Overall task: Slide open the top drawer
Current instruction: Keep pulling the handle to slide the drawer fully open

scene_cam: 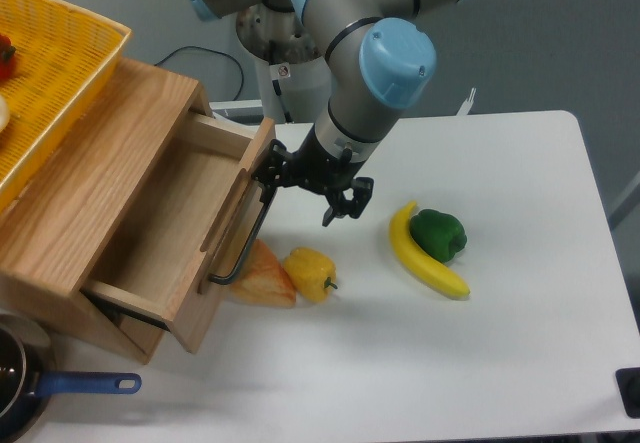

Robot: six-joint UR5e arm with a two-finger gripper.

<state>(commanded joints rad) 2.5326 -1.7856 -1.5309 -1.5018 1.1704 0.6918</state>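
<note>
The top drawer [160, 233] of the light-oak chest is pulled well out, showing its bare wooden inside. Its front panel [232, 225] carries a wooden rail and a long black bar handle [248, 241]. My gripper [306, 187] hangs at the handle's upper end with its fingers spread, so it is open. The left finger [268, 170] sits against the top of the handle, behind the bar. The right finger [347, 203] hangs free over the white table.
A piece of bread [262, 273] and a yellow pepper [310, 272] lie right by the drawer front. A banana [422, 255] and a green pepper [439, 233] lie further right. A yellow basket [50, 73] sits on the chest. A blue-handled pot [20, 388] stands bottom left.
</note>
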